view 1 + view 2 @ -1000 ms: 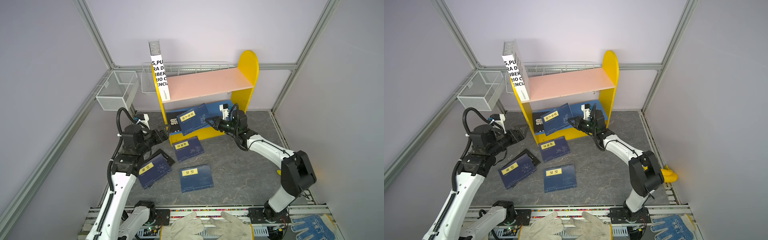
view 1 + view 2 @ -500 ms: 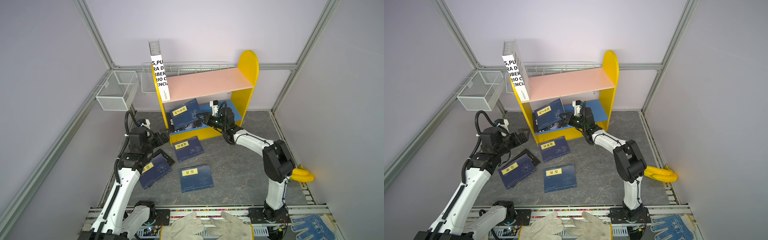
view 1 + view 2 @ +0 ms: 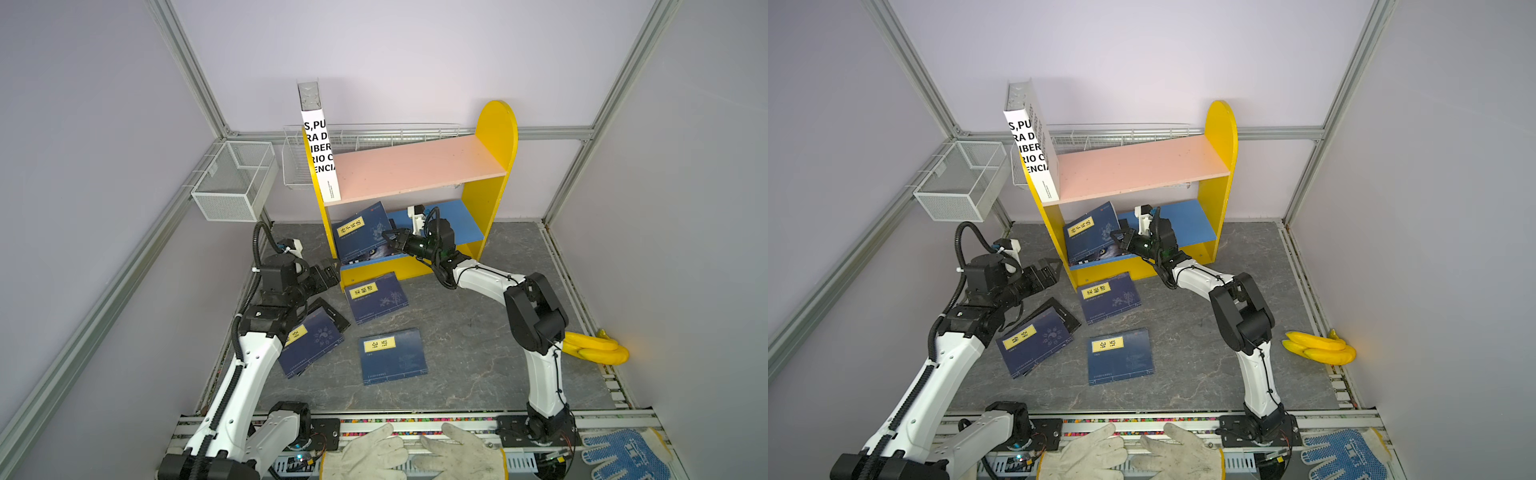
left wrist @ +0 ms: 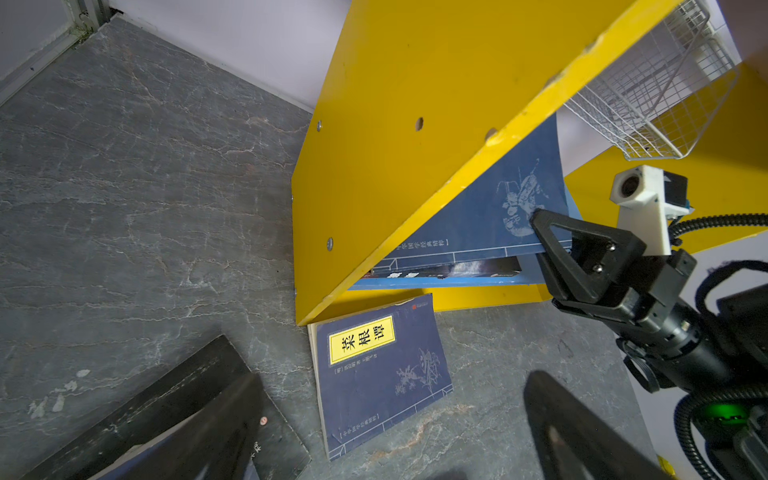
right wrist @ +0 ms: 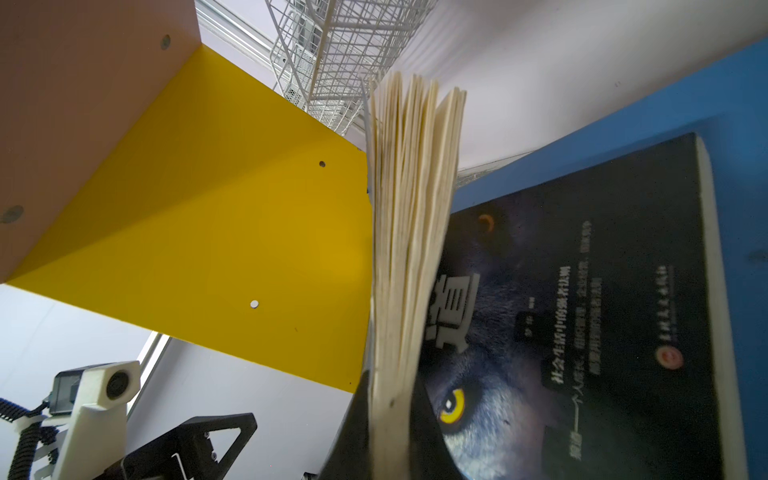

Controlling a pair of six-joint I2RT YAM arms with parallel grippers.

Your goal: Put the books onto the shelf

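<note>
Both top views: right end effector (image 3: pixel 390 241) grips navy book (image 3: pixel 360 232), left end effector (image 3: pixel 331 270) open.

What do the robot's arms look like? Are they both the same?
Yes, twins! The left arm and right arm have white tube-shaped links with black joints. The left gripper and right gripper are black, with fingers shaped like hollow triangles. A white camera sits on each wrist, ribbed black cables loop behind, and a green light glows on the right one.

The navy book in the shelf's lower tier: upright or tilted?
Tilted: the navy book slants over the black book, its edge clamped in the right gripper.
</note>
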